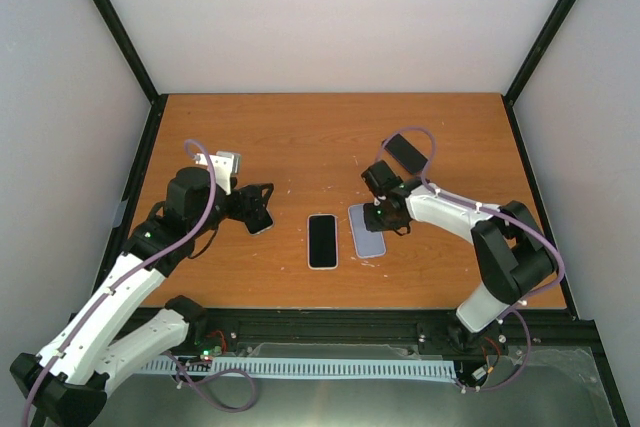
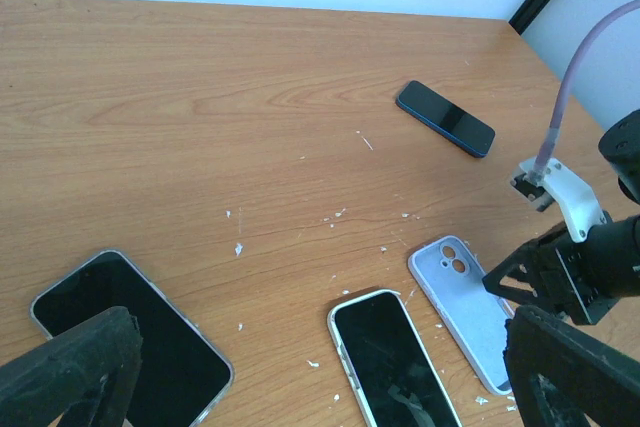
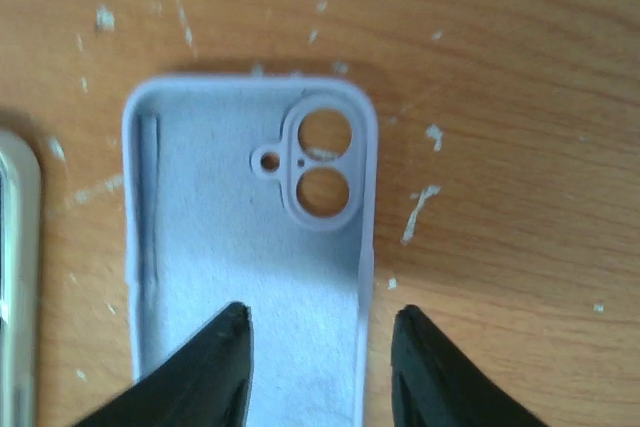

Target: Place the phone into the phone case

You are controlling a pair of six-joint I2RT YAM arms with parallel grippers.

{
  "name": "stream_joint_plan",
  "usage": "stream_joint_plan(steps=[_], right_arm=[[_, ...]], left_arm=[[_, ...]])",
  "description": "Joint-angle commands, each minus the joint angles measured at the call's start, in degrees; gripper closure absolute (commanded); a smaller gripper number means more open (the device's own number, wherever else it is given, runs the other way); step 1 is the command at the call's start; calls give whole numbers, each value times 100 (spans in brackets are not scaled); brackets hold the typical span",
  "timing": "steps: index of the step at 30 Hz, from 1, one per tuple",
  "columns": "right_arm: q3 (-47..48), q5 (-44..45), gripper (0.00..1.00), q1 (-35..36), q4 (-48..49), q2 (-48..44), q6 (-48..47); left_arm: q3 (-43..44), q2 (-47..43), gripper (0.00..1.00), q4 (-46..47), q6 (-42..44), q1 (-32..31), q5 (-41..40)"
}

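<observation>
The brown wood-grain counter [image 1: 300, 137] fills the floor of a white-walled, black-framed booth. Two white-and-black arms reach over it from the near edge, the left arm [image 1: 120, 287] bent toward the left middle and the right arm [image 1: 450, 209] stretched toward the centre.

The left tool [image 1: 257, 209] hangs with its fingers spread wide and empty, over a black-screened phone in a clear silver-rimmed cover [image 2: 130, 332] that lies flat, screen up. The right tool [image 3: 320, 315] sits low over the far half of the case. Its black fingers [image 3: 215, 367] stand partly apart, one inside the case and one outside over bare wood. The case's right side wall passes between them, with a gap showing on each side.

The black-screened phone with a pale silver rim [image 1: 322, 240] lies screen up at the counter's centre, outside the case and just left of it. The pale lilac soft phone case [image 1: 366, 231] lies open side up with its camera cut-outs at the far end. A dark blue phone [image 1: 404, 152] lies well apart at the far right.

Small white flecks [image 2: 238, 247] dot the wood.
</observation>
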Motion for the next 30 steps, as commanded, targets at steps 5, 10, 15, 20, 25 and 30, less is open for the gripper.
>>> stream_joint_plan(steps=[5,10,15,20,25,30], right_arm=[[733,233,32,-698,799,256,-143],[1351,100,12,-1300,1274,918,-127],[2165,49,0,-1690,1467,1694,-268],[3178,114,0,-1927,1338,2555,-477],[4177,-118,0,-2244,1161,3363,-620],[4974,-391,0,-2422,1013,4014,-780]], left_arm=[[72,37,0,20,-30,-27,-46],[61,55,1,22,-30,-27,-87],[64,104,1,16,-33,-25,-132],[77,197,0,3,-32,-27,-161],[93,268,0,-14,-27,-27,-203],[95,281,0,4,-33,-27,-171]])
